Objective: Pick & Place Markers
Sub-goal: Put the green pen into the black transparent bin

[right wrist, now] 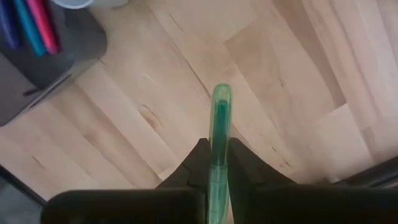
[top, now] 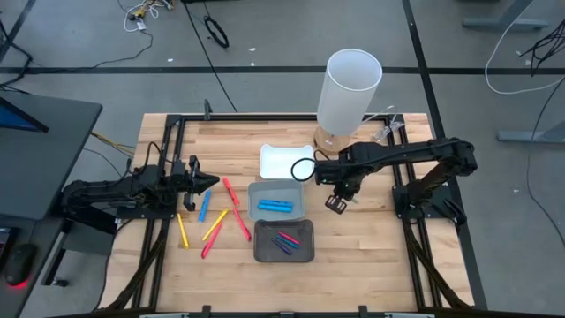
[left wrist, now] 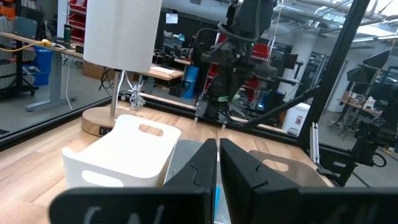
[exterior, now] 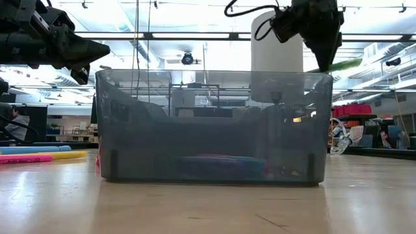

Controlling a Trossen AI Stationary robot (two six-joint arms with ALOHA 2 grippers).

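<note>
Right claw [top: 336, 202] clamped green marker [right wrist: 219, 134], axis across fingers, above bare surface [top: 371, 247]; dark tray [top: 284, 241] lay just left, nearer. Left claw [top: 210, 182] shut, empty, far left.

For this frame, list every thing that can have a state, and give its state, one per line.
Left gripper: shut, empty, raised at the table's left.
Right gripper: shut on green marker, raised beside the trays.
White tray: looks empty.
Light grey tray: holds blue markers.
Dark grey tray: holds several markers.
Loose markers: lying flat on the table.
</note>
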